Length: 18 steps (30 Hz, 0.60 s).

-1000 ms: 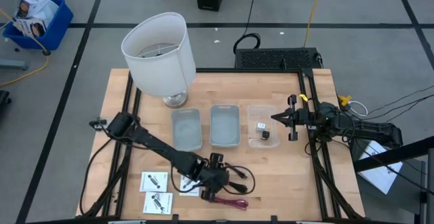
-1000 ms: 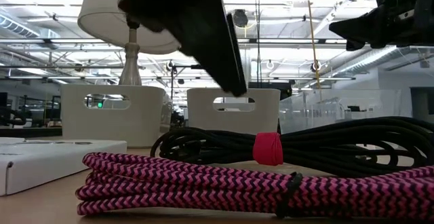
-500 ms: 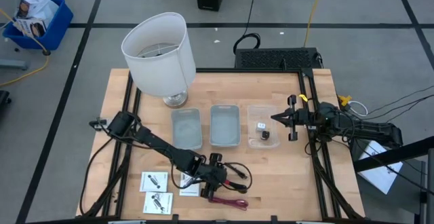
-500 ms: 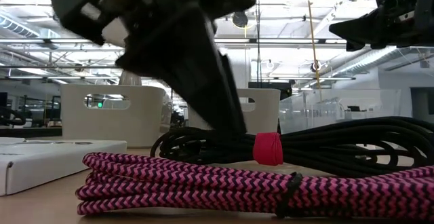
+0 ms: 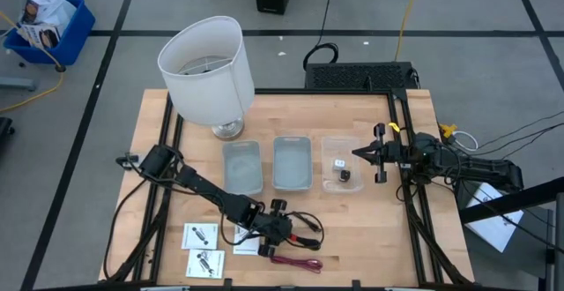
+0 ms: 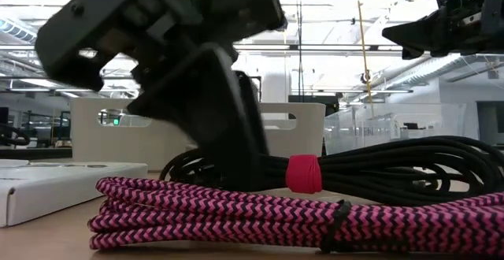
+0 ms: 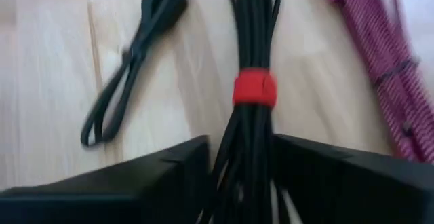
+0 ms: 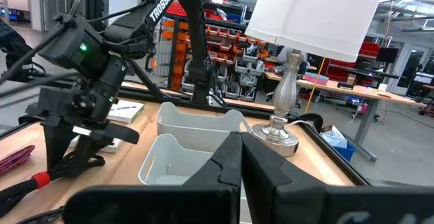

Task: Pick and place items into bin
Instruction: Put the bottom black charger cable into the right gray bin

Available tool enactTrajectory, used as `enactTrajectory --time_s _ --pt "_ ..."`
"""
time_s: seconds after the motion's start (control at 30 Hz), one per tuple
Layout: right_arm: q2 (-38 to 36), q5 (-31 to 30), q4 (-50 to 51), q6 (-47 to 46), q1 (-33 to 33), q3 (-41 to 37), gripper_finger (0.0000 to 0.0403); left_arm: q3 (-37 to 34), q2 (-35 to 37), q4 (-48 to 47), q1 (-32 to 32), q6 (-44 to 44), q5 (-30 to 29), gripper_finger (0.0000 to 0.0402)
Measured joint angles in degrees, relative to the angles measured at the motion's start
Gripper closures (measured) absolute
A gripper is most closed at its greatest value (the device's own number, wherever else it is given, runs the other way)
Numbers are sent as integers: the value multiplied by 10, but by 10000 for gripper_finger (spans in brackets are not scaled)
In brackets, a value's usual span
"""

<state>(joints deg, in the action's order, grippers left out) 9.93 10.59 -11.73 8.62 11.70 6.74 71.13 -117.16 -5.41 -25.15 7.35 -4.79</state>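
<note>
My left gripper (image 5: 275,227) is down on the coiled black cable (image 5: 304,229), which is bound by a red strap (image 7: 254,88). The bundle runs between the two fingers in the left wrist view (image 7: 242,153). A magenta coiled cable (image 5: 296,262) lies on the table just nearer the near edge. Two white packets (image 5: 201,235) (image 5: 204,262) lie flat to the left, and a third (image 5: 247,245) is partly under the arm. A tiny black cube (image 5: 342,176) and a white tag (image 5: 339,163) sit in the clear bin (image 5: 342,141). My right gripper (image 5: 359,152) hovers shut beside that bin. My left gripper has the black cable's bundled strands (image 7: 245,132) between its two fingers, a short way from the red strap. The fingers (image 6: 236,154) come from above, slanting down, and stand across the bundle. The cable lies on the table (image 6: 47,236).
A big white lampshade (image 5: 207,62) on its lamp stands at the far left. Two grey bins (image 5: 242,167) (image 5: 293,161) sit mid-table beside the clear one. A separate small black cable, folded and tied (image 7: 129,81), lies beside the coil.
My left gripper has come down onto the black cable coil and shifted a little toward the table's left. The coil's red strap has slid slightly the same way. The magenta cable has stayed put.
</note>
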Motion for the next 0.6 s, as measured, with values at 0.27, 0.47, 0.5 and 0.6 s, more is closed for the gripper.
enactTrajectory --time_s 0.27,0.47,0.5,0.6 --pt "0 0 2 0 0 0 403 19 0 21 0 3 18 374" --pt "0 0 7 0 0 0 403 109 5 -65 -16 -49 -8 362" --pt "0 0 8 0 0 0 403 127 10 -85 -21 -64 -27 369" --pt "0 0 9 -5 0 0 403 170 38 -130 -36 -106 -89 378"
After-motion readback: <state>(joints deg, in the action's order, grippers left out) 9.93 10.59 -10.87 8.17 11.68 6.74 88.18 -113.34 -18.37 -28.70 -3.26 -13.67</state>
